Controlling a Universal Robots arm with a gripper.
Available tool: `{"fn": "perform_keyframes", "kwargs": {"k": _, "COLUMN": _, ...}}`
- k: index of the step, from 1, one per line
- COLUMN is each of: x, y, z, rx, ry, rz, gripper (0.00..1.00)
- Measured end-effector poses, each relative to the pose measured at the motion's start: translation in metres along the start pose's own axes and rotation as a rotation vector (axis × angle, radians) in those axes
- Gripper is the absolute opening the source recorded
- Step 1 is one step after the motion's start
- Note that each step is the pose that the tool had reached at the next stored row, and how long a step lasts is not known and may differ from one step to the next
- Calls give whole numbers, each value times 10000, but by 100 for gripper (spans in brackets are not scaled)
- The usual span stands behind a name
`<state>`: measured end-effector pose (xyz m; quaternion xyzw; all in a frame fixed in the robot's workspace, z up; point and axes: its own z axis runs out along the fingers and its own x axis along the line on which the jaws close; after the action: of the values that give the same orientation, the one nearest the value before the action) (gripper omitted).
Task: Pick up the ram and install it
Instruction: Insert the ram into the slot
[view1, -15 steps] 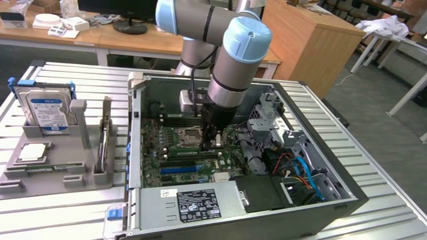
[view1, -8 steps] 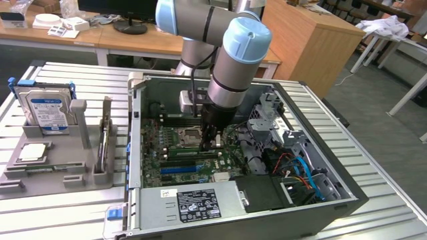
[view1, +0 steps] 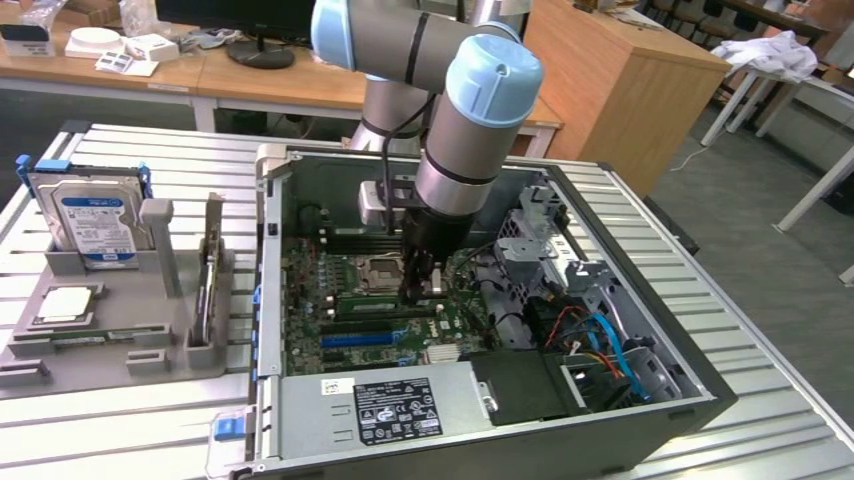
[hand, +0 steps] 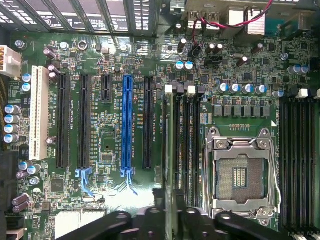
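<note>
Ram (hand: 172, 150): stands on edge in a memory slot, in the bank just beside the CPU socket (hand: 240, 172) and in the slot farthest from that socket. It is seen along its top edge as a thin green strip.
Tool: the gripper (hand: 172, 224) straddles one end of the ram from above. Whether it clamps the stick or has let go cannot be told.
Edges: a white latch (hand: 169, 89) caps the other end of the ram's slot. A black expansion slot (hand: 148, 122) runs parallel just beside the ram, with the blue slot (hand: 126, 122) next beyond it.
Open room: the neighbouring memory slots (hand: 192, 145) toward the socket stand bare. In the exterior view the arm (view1: 467, 130) drops through the open side of the computer case (view1: 694, 395), and the gripper (view1: 427, 285) hangs low over the motherboard (view1: 334, 300). The drive cage (view1: 534, 235) is near on the exterior view's right, and the case wall on the exterior view's left is well apart.
Writing: the power supply (view1: 396, 408) carries a black label, and the hard drive (view1: 91, 215) in the grey holder (view1: 134, 345) a blue one. Both have print too small to read, as does the white lettering along the expansion slots.
</note>
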<state>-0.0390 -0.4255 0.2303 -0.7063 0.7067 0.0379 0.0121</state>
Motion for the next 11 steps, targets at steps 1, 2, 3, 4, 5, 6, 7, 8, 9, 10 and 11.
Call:
{"fn": "perform_keyframes", "kwargs": {"k": 1, "x": 0, "y": 0, "z": 0, "rx": 0, "ry": 0, "rz": 0, "gripper": 24}}
{"fn": "perform_keyframes", "kwargs": {"k": 2, "x": 0, "y": 0, "z": 0, "rx": 0, "ry": 0, "rz": 0, "gripper": 24}}
{"fn": "perform_keyframes", "kwargs": {"k": 3, "x": 0, "y": 0, "z": 0, "rx": 0, "ry": 1, "rz": 0, "gripper": 31}}
{"fn": "perform_keyframes", "kwargs": {"k": 4, "x": 0, "y": 0, "z": 0, "rx": 0, "ry": 0, "rz": 0, "gripper": 31}}
{"fn": "perform_keyframes", "kwargs": {"k": 5, "x": 0, "y": 0, "z": 0, "rx": -1, "ry": 0, "rz": 0, "gripper": 31}}
{"fn": "perform_keyframes", "kwargs": {"k": 6, "x": 0, "y": 0, "z": 0, "rx": 0, "ry": 1, "rz": 0, "gripper": 31}}
{"fn": "perform_keyframes", "kwargs": {"k": 7, "x": 0, "y": 0, "z": 0, "rx": 0, "ry": 0, "rz": 0, "gripper": 31}}
{"fn": "perform_keyframes", "kwargs": {"k": 8, "x": 0, "y": 0, "z": 0, "rx": 0, "ry": 0, "rz": 0, "gripper": 31}}
{"fn": "perform_keyframes", "kwargs": {"k": 9, "x": 0, "y": 0, "z": 0, "rx": -1, "ry": 0, "rz": -1, "gripper": 31}}
{"fn": "perform_keyframes", "kwargs": {"k": 10, "x": 0, "y": 0, "z": 0, "rx": 0, "ry": 0, "rz": 0, "gripper": 31}}
{"fn": "perform_keyframes", "kwargs": {"k": 11, "x": 0, "y": 0, "z": 0, "rx": 0, "ry": 0, "rz": 0, "gripper": 31}}
